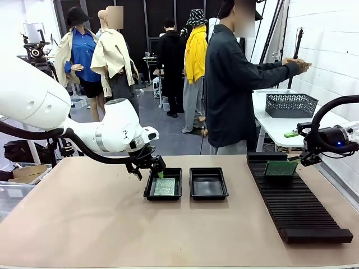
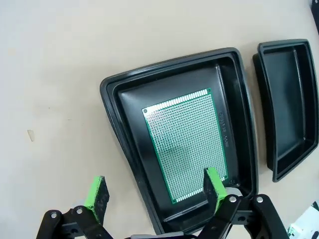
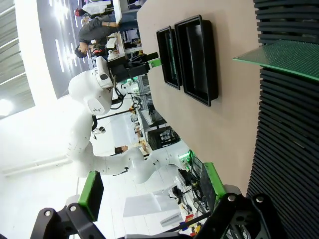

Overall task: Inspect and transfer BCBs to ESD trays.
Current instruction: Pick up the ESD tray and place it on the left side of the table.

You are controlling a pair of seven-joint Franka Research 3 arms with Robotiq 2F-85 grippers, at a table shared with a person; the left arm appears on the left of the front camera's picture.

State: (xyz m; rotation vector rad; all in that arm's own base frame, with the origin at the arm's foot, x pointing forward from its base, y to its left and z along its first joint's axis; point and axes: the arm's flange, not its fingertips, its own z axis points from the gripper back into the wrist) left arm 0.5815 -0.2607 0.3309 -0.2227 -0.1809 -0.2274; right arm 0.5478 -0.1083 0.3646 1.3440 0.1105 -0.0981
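Observation:
One green BCB (image 1: 165, 186) (image 2: 187, 142) lies flat in the left ESD tray (image 1: 162, 198) (image 2: 164, 84). My left gripper (image 1: 157, 171) (image 2: 155, 191) hangs open just above that tray's left rim, one pad (image 2: 213, 184) over the board's corner and the other (image 2: 97, 194) outside the tray. The right ESD tray (image 1: 208, 184) (image 2: 289, 109) (image 3: 199, 55) holds nothing. A second BCB (image 1: 280, 168) (image 3: 289, 57) stands in the slotted rack (image 1: 297, 202) (image 3: 289, 149). My right gripper (image 1: 303, 159) (image 3: 152, 191) is open, just right of that board and apart from it.
The two trays sit side by side at the table's middle, and the long black rack runs along the right side. A person (image 1: 233, 84) stands at the far edge, turned away. A grey mesh basket (image 1: 290, 105) rests on a white table behind.

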